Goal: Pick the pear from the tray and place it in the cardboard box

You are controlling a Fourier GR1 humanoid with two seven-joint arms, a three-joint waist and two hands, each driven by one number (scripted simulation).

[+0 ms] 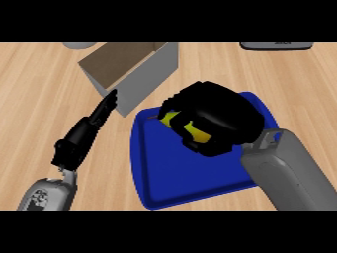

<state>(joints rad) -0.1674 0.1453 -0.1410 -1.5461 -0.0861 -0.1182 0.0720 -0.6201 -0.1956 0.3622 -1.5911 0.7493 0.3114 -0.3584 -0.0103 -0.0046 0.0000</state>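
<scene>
Curling round the pear [177, 120] over the tray [200, 178], the right robot hand [215, 118] holds it. Box [131, 69] lies up-left of the pear. Left robot hand [91, 128], fingers straight, sits just beside the box.

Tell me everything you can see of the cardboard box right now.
The cardboard box stands on the wooden counter beyond the blue tray, toward the view's top. It is open-topped, brown inside, with pale grey outer walls. Nothing is visible inside it. Its near corner sits close to the tray's far left corner. The left hand, fingers straight, reaches up beside its near wall; whether they touch is unclear.
</scene>
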